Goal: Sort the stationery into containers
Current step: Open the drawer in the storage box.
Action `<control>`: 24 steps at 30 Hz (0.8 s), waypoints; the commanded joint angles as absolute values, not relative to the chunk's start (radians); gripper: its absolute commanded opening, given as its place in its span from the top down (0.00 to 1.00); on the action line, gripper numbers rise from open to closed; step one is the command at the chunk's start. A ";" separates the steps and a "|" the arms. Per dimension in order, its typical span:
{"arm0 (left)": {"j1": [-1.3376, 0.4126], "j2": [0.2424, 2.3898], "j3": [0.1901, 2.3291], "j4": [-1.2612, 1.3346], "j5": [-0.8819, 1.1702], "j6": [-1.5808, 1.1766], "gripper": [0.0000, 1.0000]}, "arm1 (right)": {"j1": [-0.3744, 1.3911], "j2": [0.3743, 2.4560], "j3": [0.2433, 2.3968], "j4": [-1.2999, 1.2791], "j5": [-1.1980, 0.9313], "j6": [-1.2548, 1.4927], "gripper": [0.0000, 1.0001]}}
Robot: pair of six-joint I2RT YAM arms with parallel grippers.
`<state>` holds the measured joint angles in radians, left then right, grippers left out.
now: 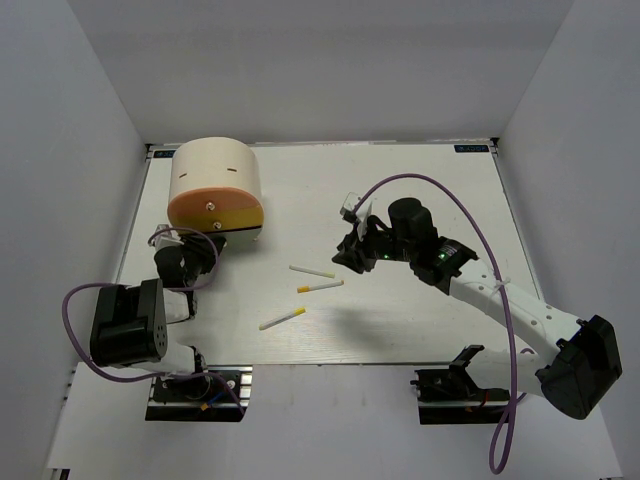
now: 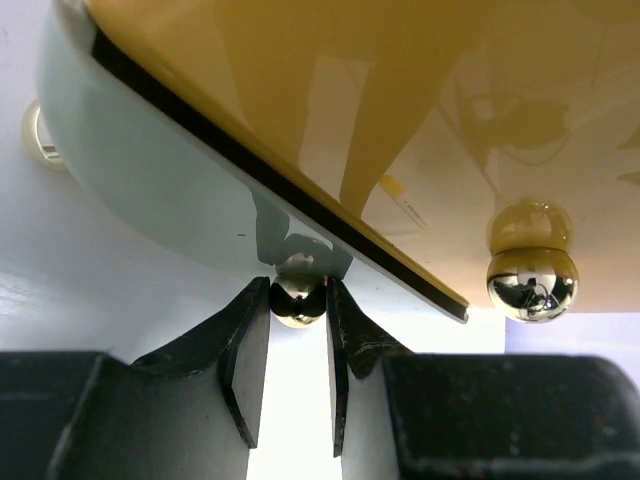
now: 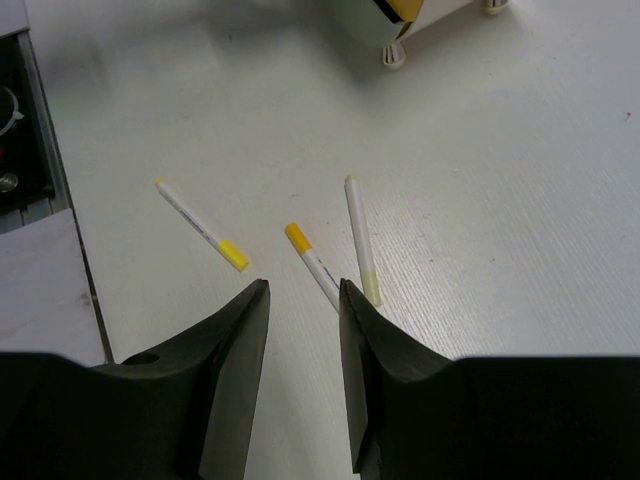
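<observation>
Three sticks [image 1: 320,286] are lying loose, right gripper [image 3: 303,290] nearest.
Its jaws are hanging part-open, empty, middle stick [image 3: 312,262] slanting just ahead; left gripper [image 2: 298,292] is pinching a knob [image 2: 297,303].

Stick [image 1: 320,286], thin, white, yellow-tipped: three.
Organiser [image 1: 212,175], drum-shaped: one.
Knob [image 2: 531,280], shiny, round, left wrist view: two.
Foot [image 3: 390,55] under organiser, right wrist view: two.
Grippers: two, left gripper [image 2: 298,300] and right gripper [image 3: 303,290].

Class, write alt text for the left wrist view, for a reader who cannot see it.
The left gripper pinches a small gold knob on the organiser's pale green face. A second gold knob sits to the right.
</observation>
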<state>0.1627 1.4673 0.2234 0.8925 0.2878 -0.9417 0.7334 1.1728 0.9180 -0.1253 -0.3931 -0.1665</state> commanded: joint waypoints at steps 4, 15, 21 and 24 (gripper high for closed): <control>0.170 1.439 0.213 0.758 0.282 -0.870 0.83 | 0.755 1.288 1.003 -0.109 -0.561 -0.317 0.68; 0.170 1.439 0.222 0.745 0.282 -0.870 0.83 | 0.831 1.765 1.434 -0.157 -0.632 -0.731 0.90; 0.170 1.439 0.213 0.769 0.282 -0.850 0.83 | 0.877 1.946 1.609 -0.103 -0.560 -0.775 0.87; 0.170 1.439 0.203 0.769 0.293 -0.841 0.83 | 0.899 2.017 1.663 -0.051 -0.517 -0.761 0.87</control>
<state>0.1627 1.4376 0.2272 0.8463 0.2890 -0.8936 0.8749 1.9701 1.5978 -0.1265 -0.5571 -0.7338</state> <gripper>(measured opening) 0.358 0.131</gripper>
